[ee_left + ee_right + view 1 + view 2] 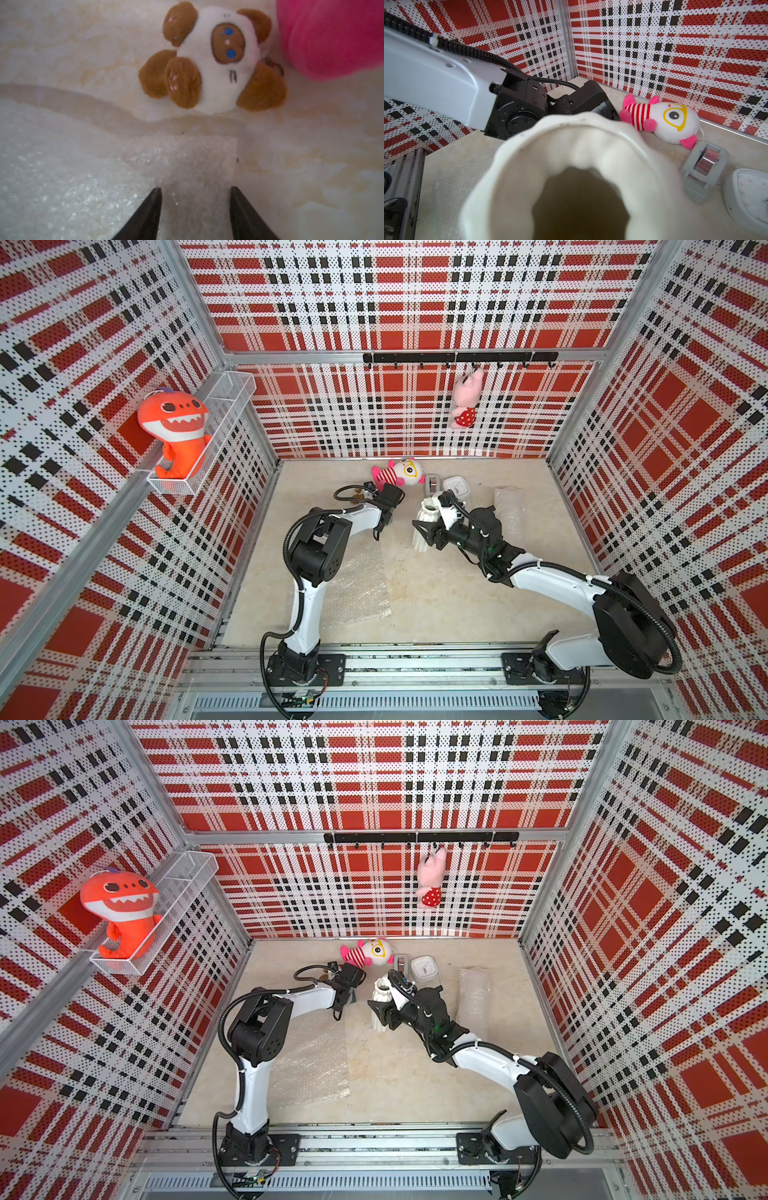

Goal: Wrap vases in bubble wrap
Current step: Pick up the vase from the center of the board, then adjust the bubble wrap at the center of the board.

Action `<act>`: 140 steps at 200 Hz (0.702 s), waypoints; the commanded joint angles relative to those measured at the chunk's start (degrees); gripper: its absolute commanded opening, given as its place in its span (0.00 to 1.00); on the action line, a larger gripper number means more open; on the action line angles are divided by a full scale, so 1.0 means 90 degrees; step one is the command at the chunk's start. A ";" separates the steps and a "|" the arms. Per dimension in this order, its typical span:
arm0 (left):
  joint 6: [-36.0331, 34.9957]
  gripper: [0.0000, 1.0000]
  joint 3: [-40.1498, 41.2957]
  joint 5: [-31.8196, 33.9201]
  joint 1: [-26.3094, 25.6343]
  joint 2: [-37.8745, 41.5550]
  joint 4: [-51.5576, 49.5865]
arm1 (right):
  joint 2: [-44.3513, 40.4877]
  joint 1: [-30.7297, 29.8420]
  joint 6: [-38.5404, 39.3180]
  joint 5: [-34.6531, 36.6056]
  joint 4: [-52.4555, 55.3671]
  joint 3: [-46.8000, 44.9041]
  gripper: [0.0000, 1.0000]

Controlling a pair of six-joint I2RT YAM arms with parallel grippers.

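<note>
A white ribbed vase point(430, 512) with a scalloped rim stands near the middle of the table, and my right gripper point(424, 535) is shut around its body. In the right wrist view the vase's mouth point(571, 145) fills the frame and hides the fingers. One sheet of bubble wrap point(357, 580) lies flat on the left of the table. My left gripper point(195, 188) hangs over the sheet's far corner point(187, 158), jaws apart, with the wrap between the fingertips. A second, rolled piece of bubble wrap point(509, 506) lies to the right.
Along the back wall lie a striped plush animal point(399, 475), a tape dispenser point(432, 483) and a white clock point(457, 487). A small brown-and-white plush point(212, 60) lies just beyond the wrap's corner. An orange shark point(174, 431) sits in the wall shelf. A pink plush point(467, 398) hangs from the hook rail.
</note>
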State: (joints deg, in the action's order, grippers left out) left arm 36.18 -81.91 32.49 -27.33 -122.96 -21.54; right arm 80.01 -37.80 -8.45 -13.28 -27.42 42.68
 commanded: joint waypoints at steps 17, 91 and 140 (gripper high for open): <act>0.0052 0.28 0.0142 0.0216 -0.0158 -0.0043 -0.0117 | -0.0420 0.0067 0.0002 -0.0053 -0.0299 0.0023 0.21; -0.1094 0.05 0.1005 -0.0460 -0.0870 0.1142 0.0581 | -0.1470 0.0420 -0.0341 0.0645 0.1557 0.0223 0.11; -0.2475 0.04 0.2015 -0.1542 -0.1882 0.2299 0.1985 | -0.2620 0.0799 -0.0619 0.2164 0.4195 0.0597 0.08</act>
State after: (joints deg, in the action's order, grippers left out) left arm 22.52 -67.26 25.15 -40.51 -107.68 -13.39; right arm 61.65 -31.99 -12.23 -2.79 -1.32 43.62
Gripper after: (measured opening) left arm 0.053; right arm 0.626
